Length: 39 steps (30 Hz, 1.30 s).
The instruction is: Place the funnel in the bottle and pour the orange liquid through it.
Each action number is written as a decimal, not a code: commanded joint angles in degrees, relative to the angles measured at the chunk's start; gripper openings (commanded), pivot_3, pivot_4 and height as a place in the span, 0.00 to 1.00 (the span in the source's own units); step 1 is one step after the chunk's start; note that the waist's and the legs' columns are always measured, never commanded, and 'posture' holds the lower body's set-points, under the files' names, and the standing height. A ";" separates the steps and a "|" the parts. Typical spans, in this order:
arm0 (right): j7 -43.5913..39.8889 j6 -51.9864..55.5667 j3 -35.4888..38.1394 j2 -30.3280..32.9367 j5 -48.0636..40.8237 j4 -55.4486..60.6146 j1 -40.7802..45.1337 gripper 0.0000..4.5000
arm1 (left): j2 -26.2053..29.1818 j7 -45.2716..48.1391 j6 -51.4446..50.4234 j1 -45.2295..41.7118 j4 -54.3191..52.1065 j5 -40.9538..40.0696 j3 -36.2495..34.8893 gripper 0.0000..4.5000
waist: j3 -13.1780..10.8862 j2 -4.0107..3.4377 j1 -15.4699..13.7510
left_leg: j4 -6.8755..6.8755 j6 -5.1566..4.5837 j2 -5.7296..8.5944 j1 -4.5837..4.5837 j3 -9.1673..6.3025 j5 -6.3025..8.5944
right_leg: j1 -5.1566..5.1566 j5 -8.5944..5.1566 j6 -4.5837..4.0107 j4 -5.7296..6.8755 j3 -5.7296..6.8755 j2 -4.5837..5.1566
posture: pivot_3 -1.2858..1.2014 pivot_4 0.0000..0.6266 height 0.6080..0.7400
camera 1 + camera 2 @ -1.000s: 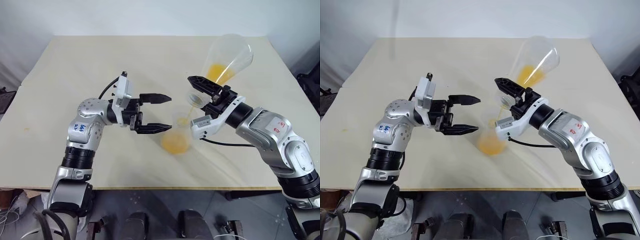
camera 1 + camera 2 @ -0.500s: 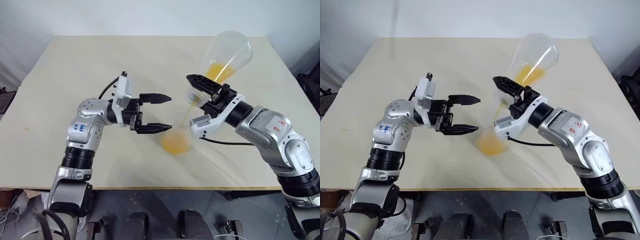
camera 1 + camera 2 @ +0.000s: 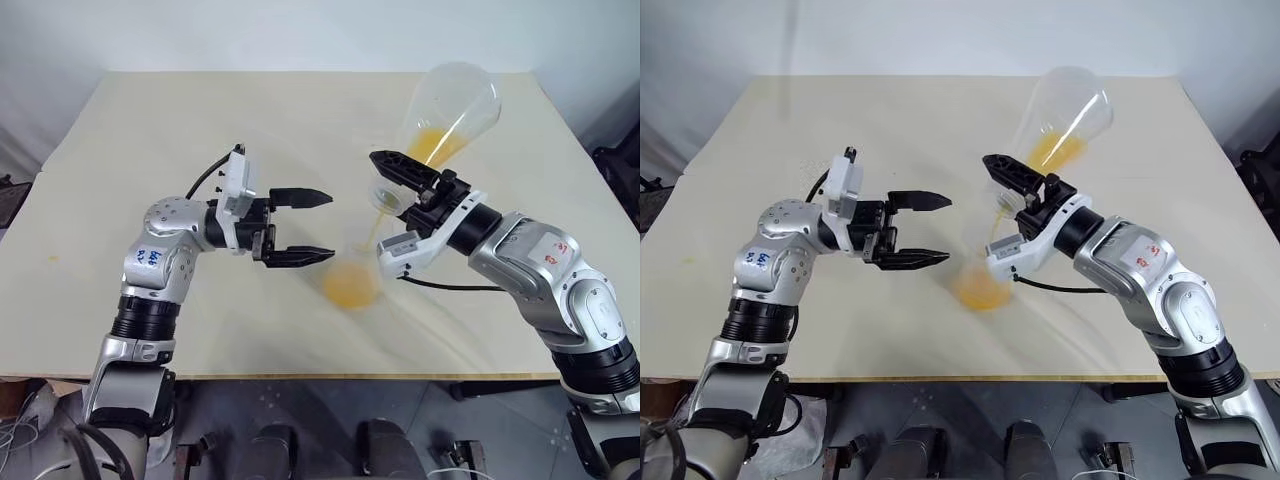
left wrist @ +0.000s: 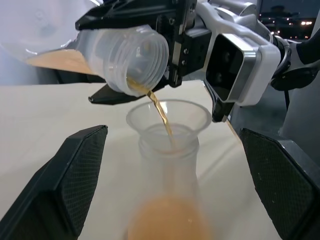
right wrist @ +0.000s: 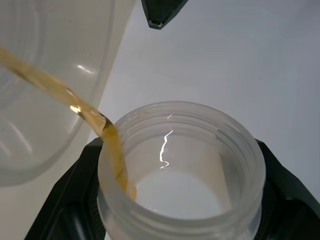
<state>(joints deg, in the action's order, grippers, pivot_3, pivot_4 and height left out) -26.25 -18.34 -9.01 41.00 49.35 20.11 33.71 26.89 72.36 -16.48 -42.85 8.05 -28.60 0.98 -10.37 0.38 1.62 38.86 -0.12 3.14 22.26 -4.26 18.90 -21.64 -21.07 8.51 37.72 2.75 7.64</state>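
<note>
Up close, orange liquid (image 4: 159,111) streams into the funnel (image 4: 168,118).

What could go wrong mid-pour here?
1. The bottle stands free: the left end effector is open beside it, not gripping. A bump from the flask or its neck could tip it.
2. The stream lands near the middle of the funnel, but a drift of the right end effector could send liquid onto the table.
3. The funnel just sits loosely in the neck; tilting faster might overflow or unseat it.
</note>
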 commanded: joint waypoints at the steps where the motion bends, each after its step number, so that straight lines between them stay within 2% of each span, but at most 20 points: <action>1: 1.09 -0.53 0.55 -0.34 0.03 1.80 1.45 0.63 | 0.60 -0.39 -0.26 0.16 -2.88 -1.13 -1.13 1.00 | 0.00 0.00 0.00 | 0.00 0.00 0.00 0.00 0.00 0.00 | 0.00 0.00 0.00 0.00 0.00 0.00 | 0.52 0.24 1.00; 39: 1.01 -2.19 1.24 0.41 -0.23 1.25 1.83 0.63 | 1.89 -0.95 -1.30 1.28 -4.44 -1.82 -2.18 1.00 | 0.00 0.00 0.00 | 0.00 0.00 0.00 0.00 0.00 0.00 | 0.00 0.00 0.00 0.00 -0.02 0.00 | 0.52 0.24 1.00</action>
<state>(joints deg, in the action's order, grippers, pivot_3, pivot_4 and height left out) -26.25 -20.19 -9.02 40.98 49.36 20.09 34.26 28.11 71.35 -17.84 -41.65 5.22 -29.17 -0.02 -10.37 0.37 1.62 38.87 -0.12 3.14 22.25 -4.26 18.90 -21.64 -21.07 8.51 37.72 2.73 7.65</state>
